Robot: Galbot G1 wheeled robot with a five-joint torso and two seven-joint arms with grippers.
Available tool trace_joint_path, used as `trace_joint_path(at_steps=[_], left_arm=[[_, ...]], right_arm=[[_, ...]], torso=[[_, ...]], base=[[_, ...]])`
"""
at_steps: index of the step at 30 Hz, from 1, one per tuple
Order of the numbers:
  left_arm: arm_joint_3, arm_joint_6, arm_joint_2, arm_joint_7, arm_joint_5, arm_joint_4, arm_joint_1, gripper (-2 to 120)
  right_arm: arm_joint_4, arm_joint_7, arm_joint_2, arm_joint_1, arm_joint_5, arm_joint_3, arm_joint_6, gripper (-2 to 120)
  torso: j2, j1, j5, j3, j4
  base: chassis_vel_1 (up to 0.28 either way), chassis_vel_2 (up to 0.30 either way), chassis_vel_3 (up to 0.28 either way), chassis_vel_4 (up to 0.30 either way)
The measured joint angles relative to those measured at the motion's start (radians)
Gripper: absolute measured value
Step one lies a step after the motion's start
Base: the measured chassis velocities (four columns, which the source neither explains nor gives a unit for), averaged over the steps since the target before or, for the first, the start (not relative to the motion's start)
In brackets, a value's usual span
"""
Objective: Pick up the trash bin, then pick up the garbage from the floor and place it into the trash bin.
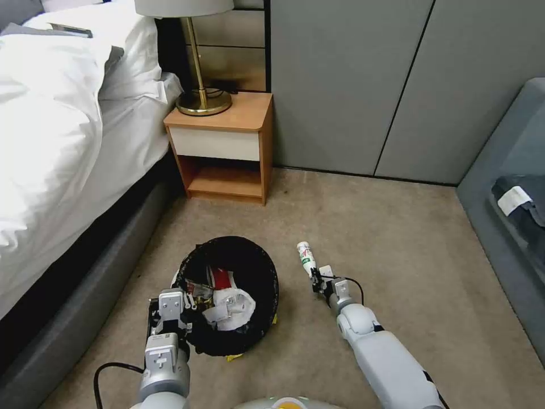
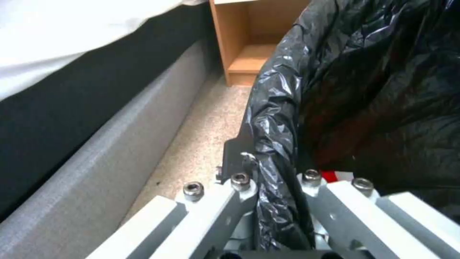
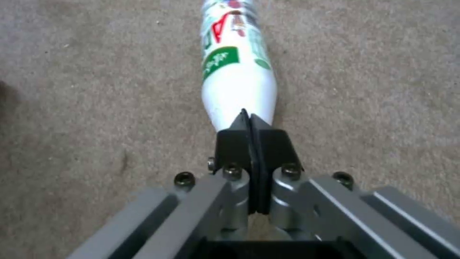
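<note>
Bottle (image 3: pixel 238 72) lengthwise on carpet, pointing away from clenched, empty right pincer (image 3: pixel 250 124).

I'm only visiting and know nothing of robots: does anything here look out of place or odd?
Yes. A small white bottle lies on its side on the carpet, just ahead of the shut right gripper. A yellow scrap pokes out from under the trash bin, whose lined rim the left gripper clamps.

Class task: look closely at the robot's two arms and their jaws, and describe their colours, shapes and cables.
Both arms are rounded, light grey tubes. The left gripper and right gripper have pale grey metal linkage bars with hex bolts and black-tipped jaws. A black cable loops beside each wrist.
</note>
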Motion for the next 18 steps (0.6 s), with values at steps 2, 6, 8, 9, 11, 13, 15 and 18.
trace_joint_path(at_steps=[2,6,8,9,11,13,15,18], left_arm=[[0.001,0.000,0.000,0.000,0.000,0.000,0.000,1],[0.002,0.000,0.002,0.000,0.000,0.000,-0.003,1],[0.002,0.000,0.003,0.000,-0.001,0.000,-0.004,1],[0.001,0.000,0.004,0.000,-0.002,0.001,-0.006,1],[0.001,0.000,0.004,0.000,-0.002,0.001,-0.007,1],[0.001,0.000,0.005,0.000,-0.005,0.002,-0.011,1],[0.000,0.000,0.005,0.000,-0.006,0.003,-0.014,1],[0.000,0.000,0.006,0.000,-0.008,0.004,-0.018,1]], right_arm=[[0.001,0.000,-0.001,-0.001,0.000,0.000,0.001,0],[0.001,0.005,-0.002,-0.003,-0.002,0.002,0.007,0],[0.001,0.005,-0.002,-0.003,-0.004,0.003,0.008,0],[0.001,0.006,-0.002,-0.003,-0.006,0.004,0.009,0],[0.001,0.007,-0.002,-0.004,-0.007,0.005,0.010,0],[0.005,0.011,-0.002,-0.008,-0.011,0.006,0.011,0],[0.014,0.015,-0.003,-0.012,-0.013,0.007,0.011,0],[0.048,0.021,-0.010,-0.025,-0.019,0.007,0.008,0]], torso=[[0.000,0.000,-0.0001,0.000,0.0000],[0.000,0.000,0.0000,0.000,0.0000],[0.000,0.000,0.0000,0.000,0.0000],[0.000,0.000,0.0000,0.000,0.0000],[0.000,0.000,0.0000,0.000,0.0000],[0.000,0.000,0.0000,0.000,0.0000],[0.000,0.000,0.0001,0.000,0.0000],[0.000,0.000,0.0000,0.000,0.0000]], base=[[0.000,0.000,0.000,0.000],[0.000,0.000,0.000,0.000],[0.000,0.000,0.000,0.000],[0.000,0.000,0.000,0.000],[0.000,0.000,0.000,0.000],[0.000,0.000,0.000,0.000],[0.000,0.000,0.000,0.000],[0.000,0.000,0.000,0.000]])
